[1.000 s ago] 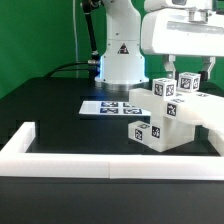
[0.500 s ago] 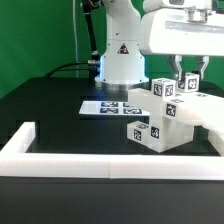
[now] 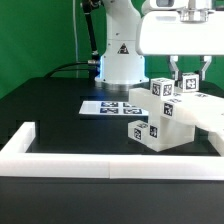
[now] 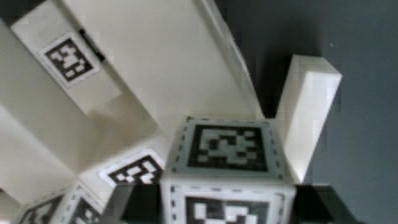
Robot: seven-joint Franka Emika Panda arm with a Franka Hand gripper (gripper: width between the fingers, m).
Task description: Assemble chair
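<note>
The pincer (image 3: 187, 72) is gripping a tagged block (image 3: 188, 85) atop the chair (image 3: 165, 118) on the bench (image 3: 60, 110). Risk: any misalignment is likely jamming the joint or tipping the stack.

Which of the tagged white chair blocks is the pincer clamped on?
The topmost block, at the stack's upper end on the exterior view's right; the pincer is shut on it. The lower blocks sit untouched.

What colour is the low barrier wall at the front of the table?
White; the barrier wall shows best in the exterior view, against the black table.
</note>
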